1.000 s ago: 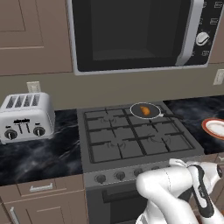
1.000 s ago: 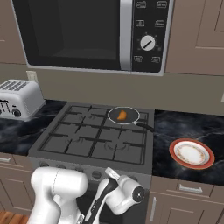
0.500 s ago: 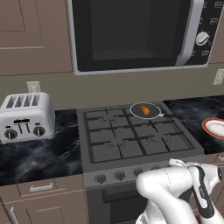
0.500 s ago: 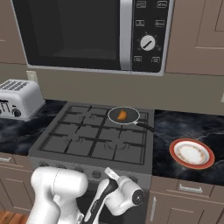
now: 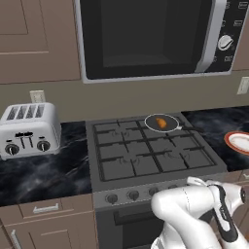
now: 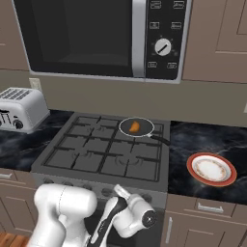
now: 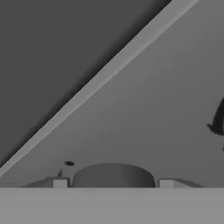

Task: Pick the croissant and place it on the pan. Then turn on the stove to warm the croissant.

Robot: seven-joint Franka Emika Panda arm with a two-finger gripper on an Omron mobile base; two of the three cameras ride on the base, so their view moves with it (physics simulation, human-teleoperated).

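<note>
The croissant (image 5: 162, 123) lay in the pan (image 5: 154, 117), which sat on the back right burner of the stove (image 5: 146, 155); the right base view showed the same, with the croissant (image 6: 134, 127) inside the pan (image 6: 126, 123) and the pan's slim dark handle running toward the plate (image 6: 211, 169) on the dark marble tabletop (image 6: 207, 142). That plate stood well apart from the stove (image 6: 96, 157) on its right. The left base view cut the plate off at its edge but took in the whole toaster (image 5: 28, 130) on the tabletop to the stove's left, and a row of knobs (image 5: 133, 195) along the stove's front. The microwave (image 6: 101, 36) hung above the stove.

The arm was folded low in front of the stove, its wrist down by the front panel. In the hand view a round grey knob (image 7: 113, 176) sat close between the two finger tips of the claw (image 7: 113, 183), one tip on each side of it; whether the tips pressed on the knob I could not tell.
</note>
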